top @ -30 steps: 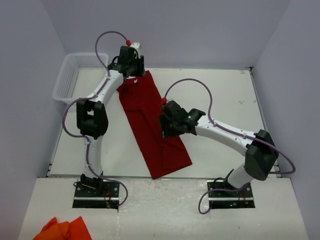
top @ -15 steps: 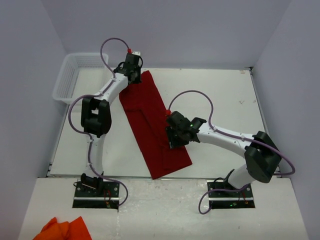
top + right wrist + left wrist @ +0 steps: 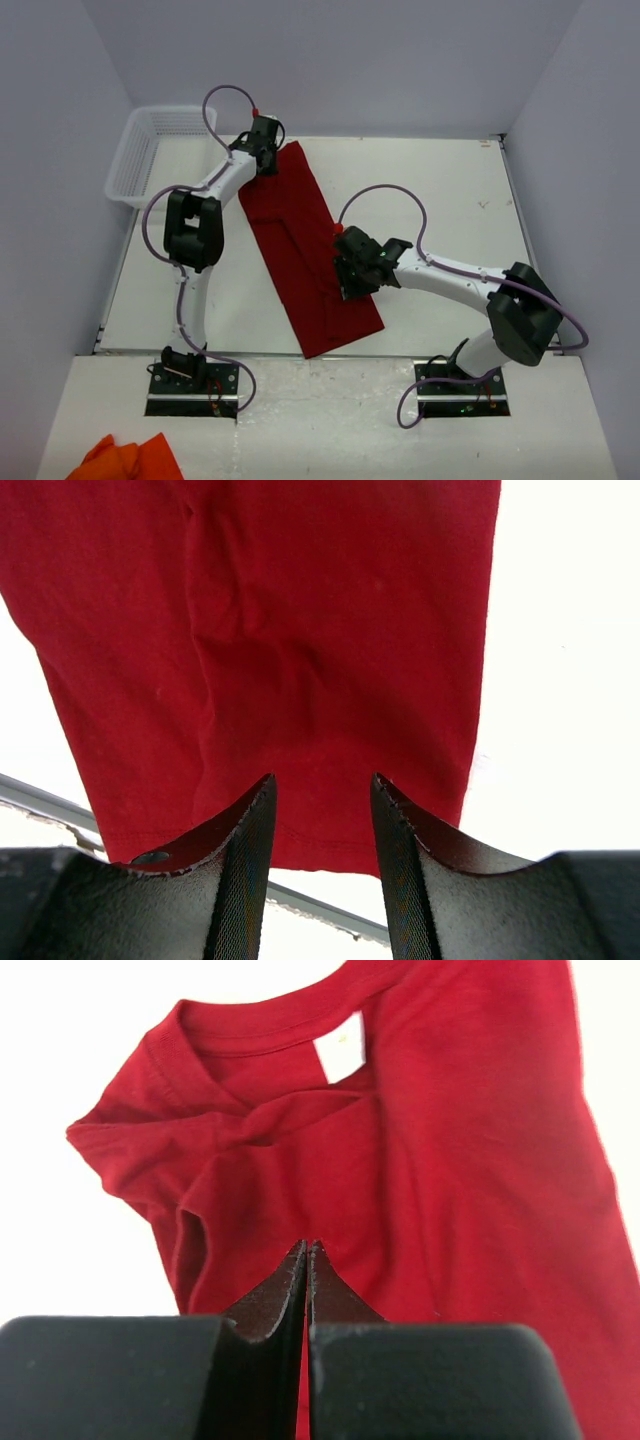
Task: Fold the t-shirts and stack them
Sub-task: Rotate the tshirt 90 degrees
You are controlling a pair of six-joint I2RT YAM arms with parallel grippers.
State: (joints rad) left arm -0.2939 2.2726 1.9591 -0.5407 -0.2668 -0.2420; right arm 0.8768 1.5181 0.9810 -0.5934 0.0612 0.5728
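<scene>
1. Nearest me, an orange cloth [image 3: 125,458] lies on the front ledge, left of the left arm's base.
2. The t-shirt [image 3: 305,245] is folded into a long strip and lies slanted on the table [image 3: 450,190], hem by the near edge and neck towards the far left.
3. My right arm runs low from its base, elbow out to the right and forearm reaching left. The right tool [image 3: 320,785] points down over the hem end, its fingers apart with red cloth showing between them.
4. My left arm rises, then stretches far. The left tool [image 3: 307,1252] sits at the neck end, just short of the collar and its white label [image 3: 342,1048]. Its fingers are pressed together, and I cannot tell whether fabric is caught.
5. Farthest left, a white basket [image 3: 140,150] stands at the table's corner.
</scene>
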